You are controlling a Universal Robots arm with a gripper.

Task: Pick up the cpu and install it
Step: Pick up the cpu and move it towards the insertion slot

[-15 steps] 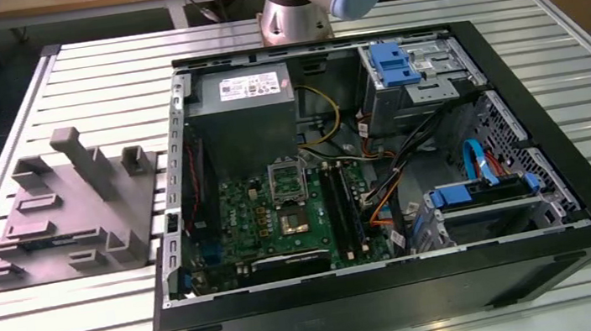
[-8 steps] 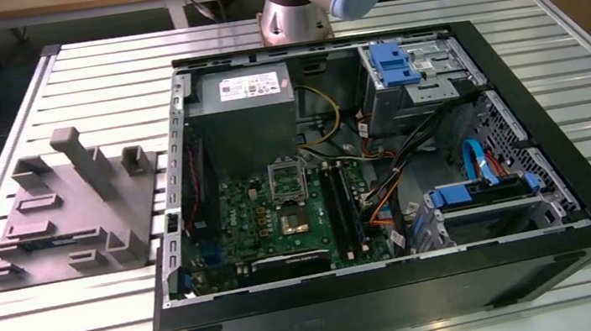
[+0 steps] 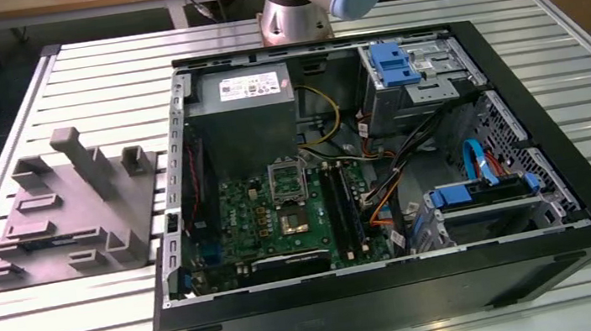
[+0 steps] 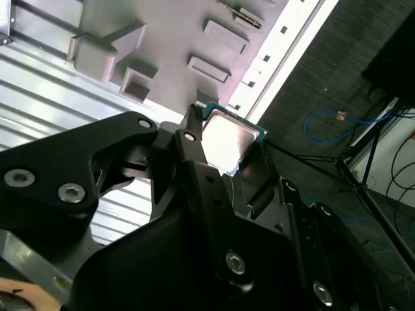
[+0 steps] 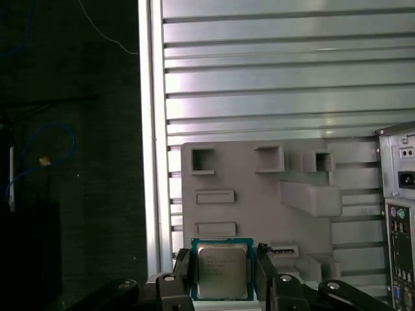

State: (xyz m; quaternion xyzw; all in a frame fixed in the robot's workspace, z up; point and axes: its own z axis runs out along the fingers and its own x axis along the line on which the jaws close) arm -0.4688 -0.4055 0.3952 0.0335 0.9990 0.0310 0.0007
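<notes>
In both wrist views my gripper [image 5: 223, 262] is shut on the cpu [image 5: 222, 272], a flat square chip with a pale metal top and a green rim. One black finger [image 5: 183, 271] presses on each side of it. In the second wrist view the cpu [image 4: 225, 135] sits between the fingertips of the gripper [image 4: 228, 144], held in the air above the edge of the grey moulded tray [image 4: 162, 39]. In the exterior view that tray [image 3: 59, 220] lies on the slatted table at the exterior view's left, beside the open computer case [image 3: 400, 279].
The case holds a green motherboard [image 3: 251, 217] with a silver-framed socket [image 3: 286, 175], a grey power supply [image 3: 250, 116], cables and blue-tabbed drive bays [image 3: 480, 193]. The arm's base [image 3: 294, 13] stands behind the case. The case's back panel [image 5: 399, 214] is beside the tray [image 5: 259, 188]. Beyond the table's edge [image 5: 150, 129] is dark floor.
</notes>
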